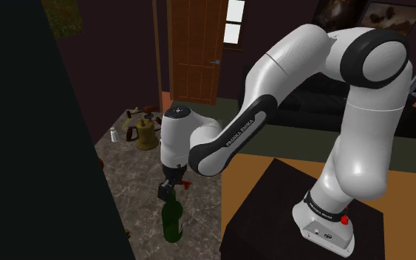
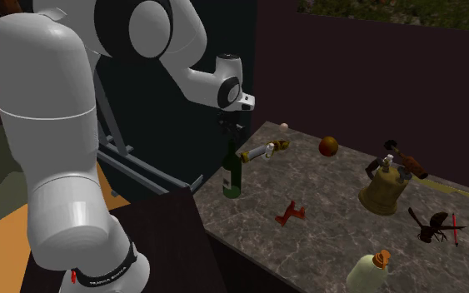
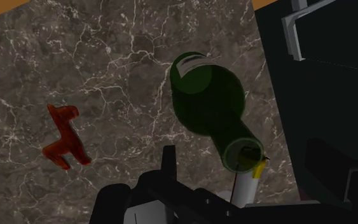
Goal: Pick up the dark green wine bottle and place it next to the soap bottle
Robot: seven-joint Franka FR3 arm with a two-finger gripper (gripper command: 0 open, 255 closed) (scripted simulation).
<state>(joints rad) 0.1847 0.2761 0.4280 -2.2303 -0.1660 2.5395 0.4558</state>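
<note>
The pincer (image 1: pixel 171 186) hangs straight over the dark green wine bottle (image 1: pixel 172 221), close to its mouth. Whether it is released or clenched, I cannot tell. The bottle stands upright on the marbled worktop (image 1: pixel 136 173), near the corner beside the stand (image 1: pixel 273 214). A small red figure (image 2: pixel 291 212) lies near it, more toward the middle. The pale soap bottle (image 2: pixel 372 273) stands well apart, at the opposite end of the worktop.

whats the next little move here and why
Probably lower the gripper straight down over the green wine bottle. The bottle stands upright on the marble counter just under the gripper, and in the wrist view its mouth sits about midway between the fingers.
</note>
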